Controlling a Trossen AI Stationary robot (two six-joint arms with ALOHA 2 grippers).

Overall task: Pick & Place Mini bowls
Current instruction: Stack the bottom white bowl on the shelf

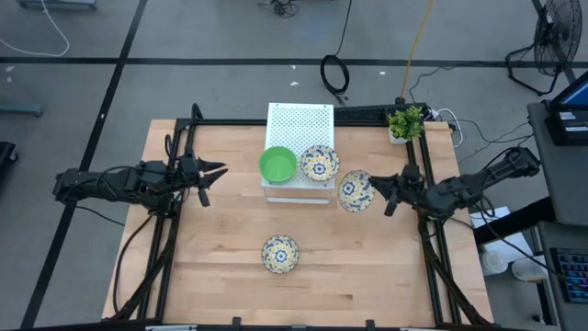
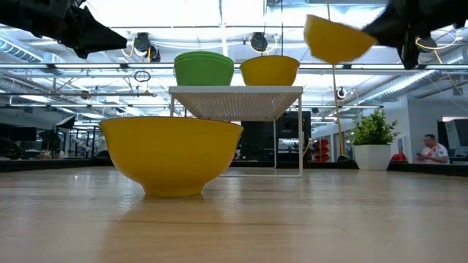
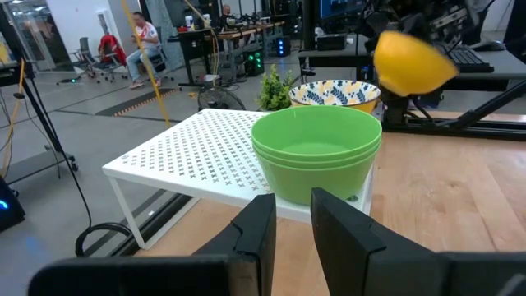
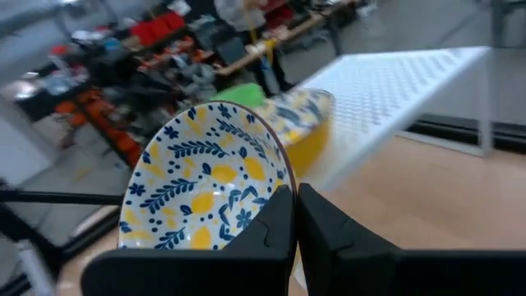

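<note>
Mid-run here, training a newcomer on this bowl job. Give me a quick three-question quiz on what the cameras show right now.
1. True or false: the right gripper holds a floral bowl clear of the table.
2. What sits on the white perforated box? A) only green bowls B) stacked green bowls and one floral bowl C) nothing
3. Fill in: one floral bowl remains on the table, nearer its ____ edge.

Key: 1 true; 2 B; 3 front
</note>
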